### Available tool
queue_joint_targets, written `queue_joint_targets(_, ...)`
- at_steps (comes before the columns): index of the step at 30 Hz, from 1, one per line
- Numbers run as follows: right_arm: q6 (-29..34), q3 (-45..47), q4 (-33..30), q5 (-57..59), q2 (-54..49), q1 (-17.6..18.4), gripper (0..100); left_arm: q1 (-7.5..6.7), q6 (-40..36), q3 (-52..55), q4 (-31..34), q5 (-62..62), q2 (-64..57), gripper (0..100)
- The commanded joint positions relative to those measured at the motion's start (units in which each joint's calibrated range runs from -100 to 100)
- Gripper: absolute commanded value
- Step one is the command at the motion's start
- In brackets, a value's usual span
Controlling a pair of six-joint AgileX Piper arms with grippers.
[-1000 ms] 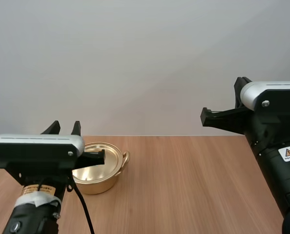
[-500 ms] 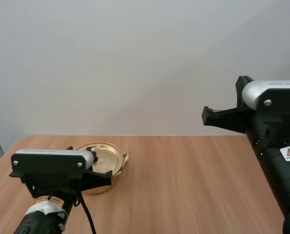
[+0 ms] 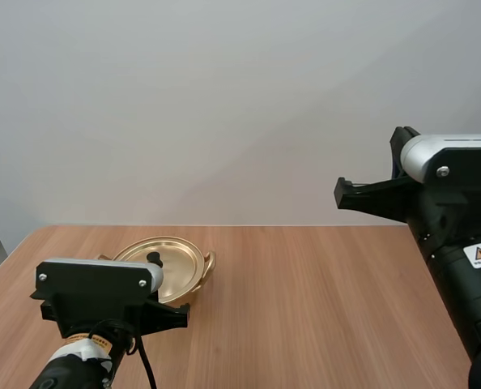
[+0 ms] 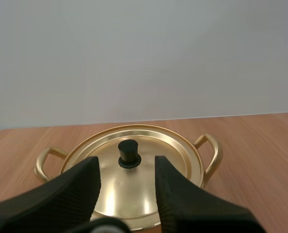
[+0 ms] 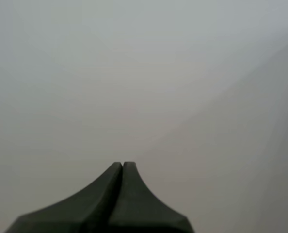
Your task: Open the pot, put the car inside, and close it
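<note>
Lowered since a second earlier, the left arm [image 3: 95, 296] sat close in front of the pot [image 3: 172, 267] in the high view, its wrist block down near the worktop [image 3: 321, 308]. The right arm [image 3: 451, 203] had not shifted at all.

Nearest in the left wrist view, the left jaws stood open, the two fingers [image 4: 81, 189] apart with their ribbed faces turned to each other and nothing between them. Just beyond the tips, and centred on the gap, rose the black knob [image 4: 129, 153] of the lid [image 4: 134, 184]. The lid was seated flat on the gold pot, whose two loop handles [image 4: 209, 150] stuck out to either side. The pot stood on the left part of the worktop, toward its far edge.

The right jaws were closed on nothing, their fingers [image 5: 110, 204] pressed together as one dark wedge, held high above the right side of the worktop.

By my reading, the step in hand was the first one, opening the pot, and it was at the approach stage, with the lid not yet touched. The next move called for a short advance, keeping the knob centred, until the tips bracketed it. After that would come a firm close on the knob, then a straight lift so the lid cleared the rim without dragging the light pot along.
</note>
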Motion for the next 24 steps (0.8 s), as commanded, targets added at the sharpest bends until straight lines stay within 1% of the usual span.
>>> queue_joint_targets(1,0.0,0.0,0.0,0.1,0.0,0.0,0,0.00,-8.9,0.0,1.8,1.7,0.0,59)
queue_joint_targets(2,0.0,0.0,0.0,0.1,0.0,0.0,0,0.00,-10.8,0.0,1.9,2.7,0.0,59)
queue_joint_targets(4,0.0,0.0,0.0,0.1,0.0,0.0,0,0.00,-11.0,0.0,1.9,2.7,0.0,59)
queue_joint_targets(7,0.0,0.0,0.0,0.1,0.0,0.0,0,0.00,-9.9,0.0,1.9,2.2,0.0,57)
queue_joint_targets(12,0.0,0.0,0.0,0.1,0.0,0.0,0,0.00,-6.5,0.0,1.9,0.5,0.0,50)
queue_joint_targets(24,0.0,0.0,0.0,0.1,0.0,0.0,0,0.00,-6.3,0.0,1.9,0.0,0.0,50)
